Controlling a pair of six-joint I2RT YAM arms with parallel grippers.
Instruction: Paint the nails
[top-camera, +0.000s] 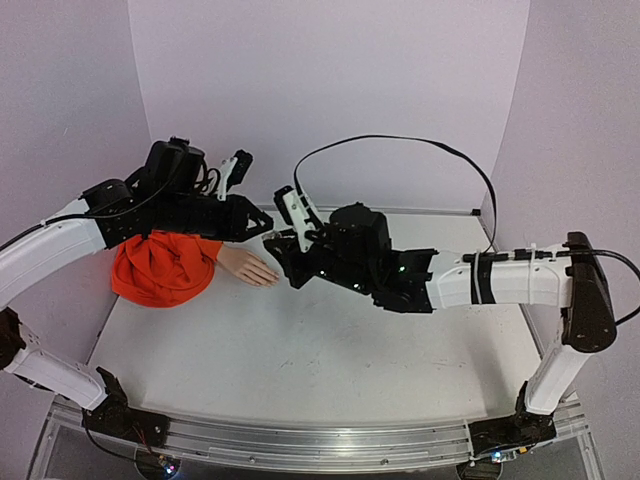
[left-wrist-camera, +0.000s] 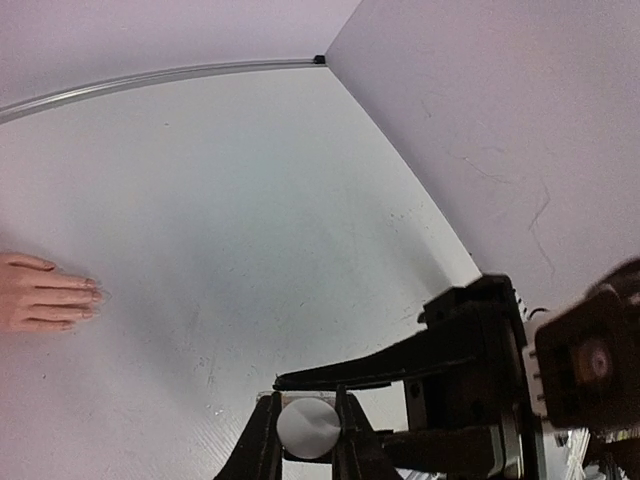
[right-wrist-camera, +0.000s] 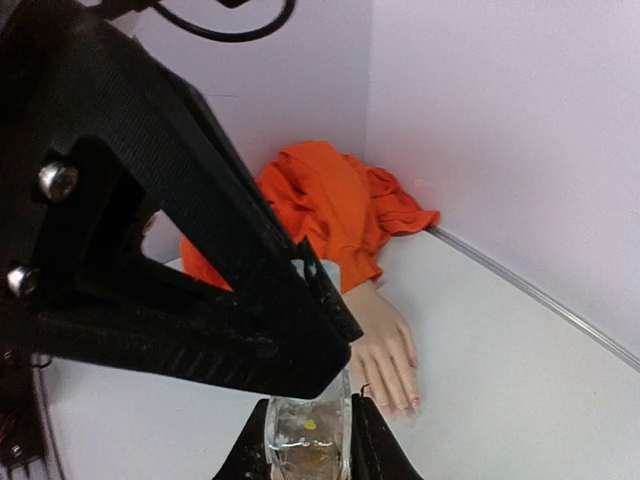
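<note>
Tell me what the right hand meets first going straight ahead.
Probably the mannequin hand, its fingertips just beyond the gripped bottle; the left hand overhangs that line closely, depth unclear.

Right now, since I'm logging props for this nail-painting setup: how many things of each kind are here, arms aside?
Mannequin hand in orange sleeve: 1
Clear bottle, in right gripper: 1
White round piece, in left gripper: 1
Total: 3
</note>
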